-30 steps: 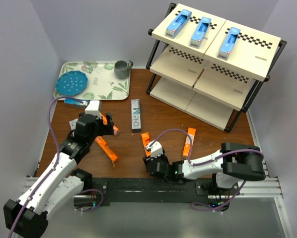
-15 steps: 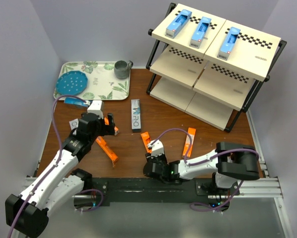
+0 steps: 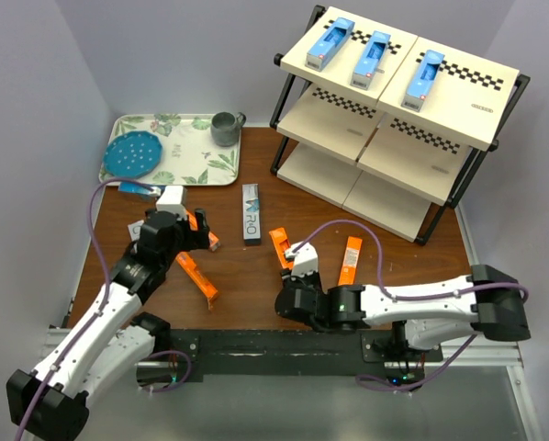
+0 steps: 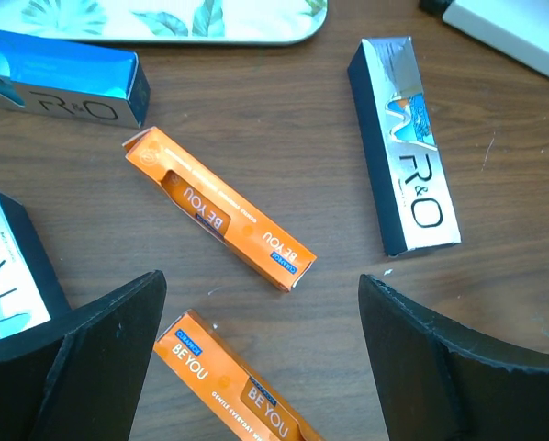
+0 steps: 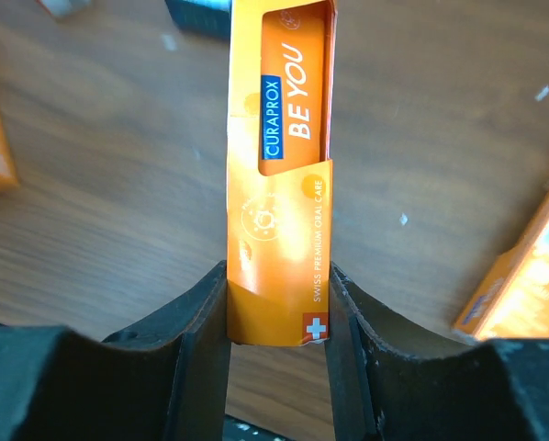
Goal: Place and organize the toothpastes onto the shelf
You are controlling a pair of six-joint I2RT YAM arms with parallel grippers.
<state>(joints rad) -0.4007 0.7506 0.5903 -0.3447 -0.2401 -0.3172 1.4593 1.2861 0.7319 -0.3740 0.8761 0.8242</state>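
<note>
Pale grey-violet walls (image 3: 36, 92) close in a brown wooden table (image 3: 242, 268). At upper left lies a leaf-patterned tray (image 3: 201, 170). Below it the left gripper (image 4: 261, 280) hangs with jaws wide apart above two orange toothpastes (image 4: 218, 209). At bottom centre the right gripper (image 5: 276, 308) is clamped on another orange box (image 5: 279, 138). At upper right stands the shelf (image 3: 467, 101), with three light blue boxes (image 3: 369, 60) on its top board.

A finger (image 4: 91, 358) of my left tool (image 4: 261, 299) hides part of one R&O box (image 4: 1, 268); the bottom edge crops an orange box (image 4: 233, 390).
</note>
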